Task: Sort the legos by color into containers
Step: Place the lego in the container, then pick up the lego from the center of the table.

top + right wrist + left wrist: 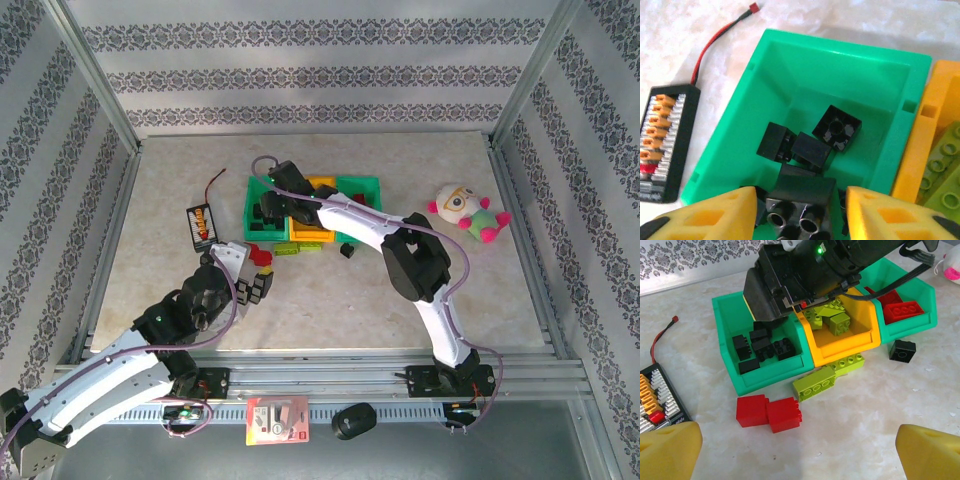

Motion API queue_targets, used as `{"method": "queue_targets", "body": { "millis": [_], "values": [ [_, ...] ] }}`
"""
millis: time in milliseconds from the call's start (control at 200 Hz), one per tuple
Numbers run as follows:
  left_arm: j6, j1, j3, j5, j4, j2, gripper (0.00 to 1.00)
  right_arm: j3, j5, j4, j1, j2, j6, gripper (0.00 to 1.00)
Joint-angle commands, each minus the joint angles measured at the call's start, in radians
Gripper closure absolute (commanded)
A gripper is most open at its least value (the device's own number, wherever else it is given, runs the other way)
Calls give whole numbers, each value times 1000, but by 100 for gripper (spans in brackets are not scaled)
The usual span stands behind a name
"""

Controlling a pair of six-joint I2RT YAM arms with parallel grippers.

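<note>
Three bins stand in a row: a teal one (725, 315) with several black legos (837, 129), an orange one (840, 347) with lime legos (837, 320), and a teal one (910, 325) with red legos (902, 310). My right gripper (800, 210) hovers open over the left teal bin (830, 65); a black brick (802, 202) sits between its fingers with a gap on each side. My left gripper (797, 450) is wide open above the table, just short of two red bricks (769, 412). Two lime bricks (815, 383) and a black brick (902, 350) lie in front of the bins.
A black battery holder (200, 222) with red wire lies left of the bins. A plush toy (465, 212) sits at the right. A red and white card (275, 420) and a black object (353, 420) rest on the near rail. Metal frame posts bound the table.
</note>
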Motion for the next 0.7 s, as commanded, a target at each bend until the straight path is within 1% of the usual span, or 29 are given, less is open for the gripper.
{"method": "queue_targets", "body": {
  "millis": [0,65,145,280,405,555,695],
  "values": [
    [-12,-15,-1,-15,-16,0,1,20,29,-5,5,-38,-22,40],
    [3,-15,-12,19,15,5,1,-18,35,1,6,-85,-23,37],
    [45,-15,-32,95,75,23,1,-107,50,31,11,-166,-24,35],
    [78,-15,-40,213,176,109,1,-349,100,95,17,-340,-12,33],
    [88,-18,-41,294,275,190,1,-576,158,123,14,-498,25,32],
    [112,-22,-33,344,349,258,1,-781,199,107,-8,-623,108,31],
    [123,-23,-17,363,369,303,1,-878,173,95,-55,-634,227,30]
  ]
}}
